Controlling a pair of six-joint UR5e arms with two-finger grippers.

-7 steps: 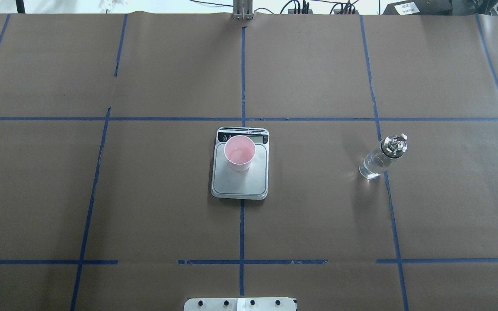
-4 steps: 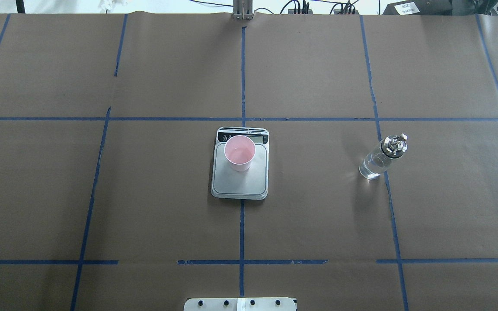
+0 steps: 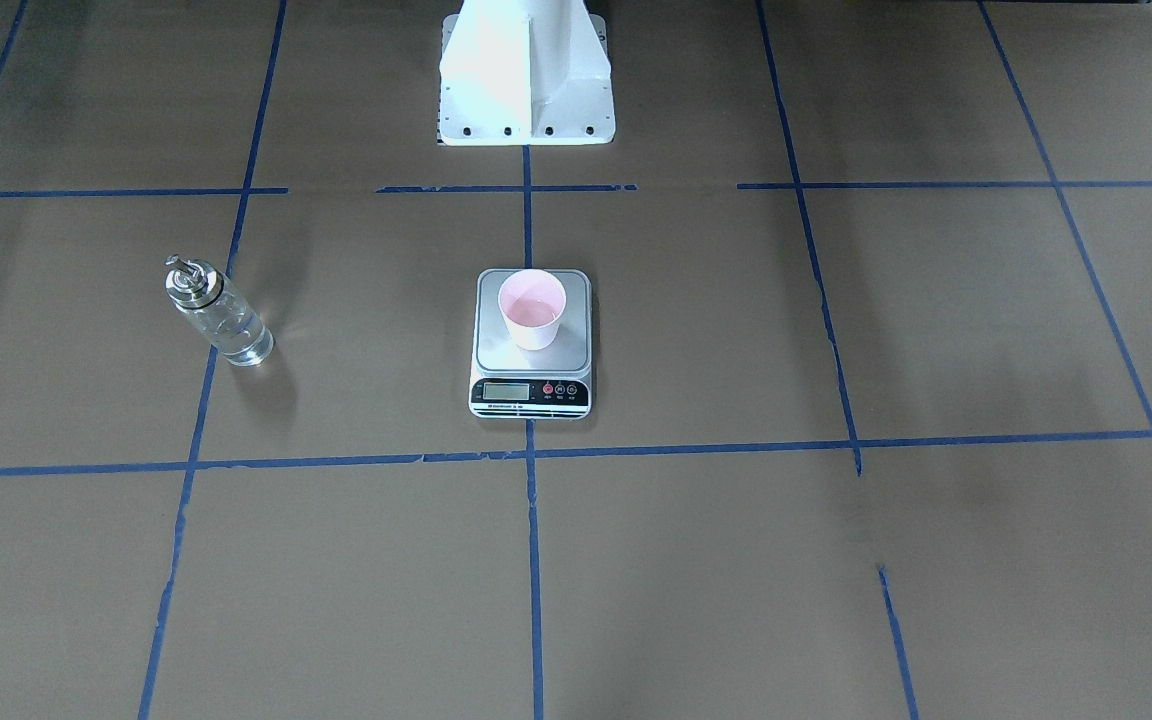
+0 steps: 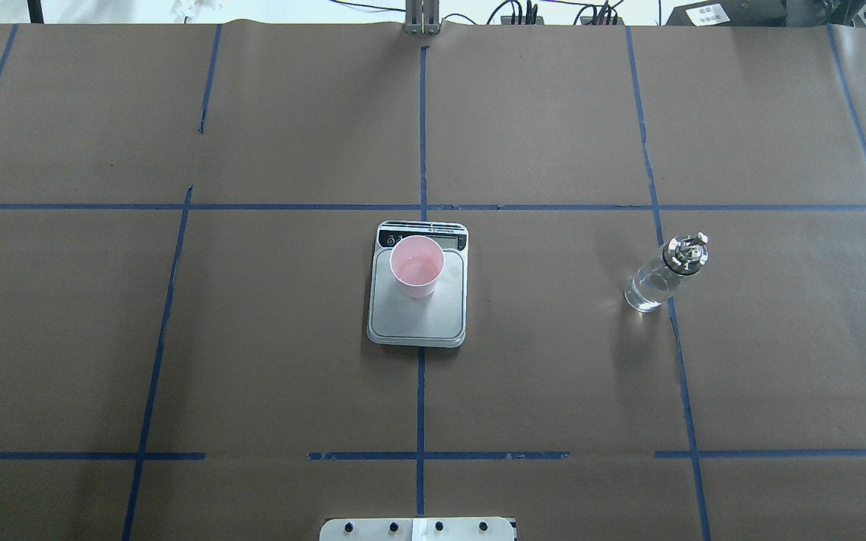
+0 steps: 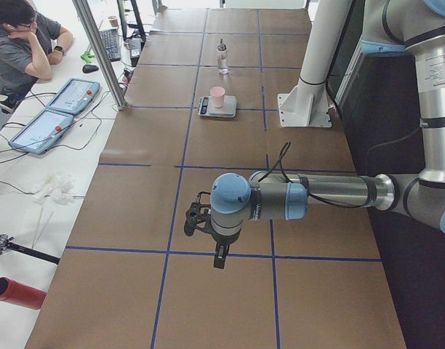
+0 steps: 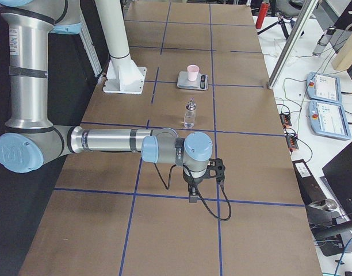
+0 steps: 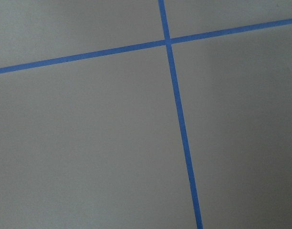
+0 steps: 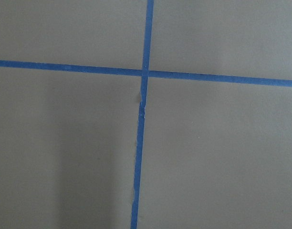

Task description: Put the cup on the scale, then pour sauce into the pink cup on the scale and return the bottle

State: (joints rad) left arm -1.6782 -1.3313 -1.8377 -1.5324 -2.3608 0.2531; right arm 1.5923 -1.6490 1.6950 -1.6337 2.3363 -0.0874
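Note:
The pale pink cup (image 4: 417,264) stands upright on the back half of the scale's silver platform (image 4: 418,323); the cup also shows in the front view (image 3: 532,308). The clear glass bottle (image 4: 658,278) with a silver pourer cap stands upright on the table to the scale's right, with clear liquid inside, and nothing holds it. Neither gripper shows in the overhead or front views. My left gripper (image 5: 220,258) hangs over bare table far from the scale, as does my right gripper (image 6: 192,197). I cannot tell whether either is open or shut.
Brown paper with a grid of blue tape lines (image 4: 421,135) covers the table. The robot's white base (image 3: 526,75) stands in front of the scale. Both wrist views show only paper and tape. An operator (image 5: 22,40) sits by tablets beyond the table's far side.

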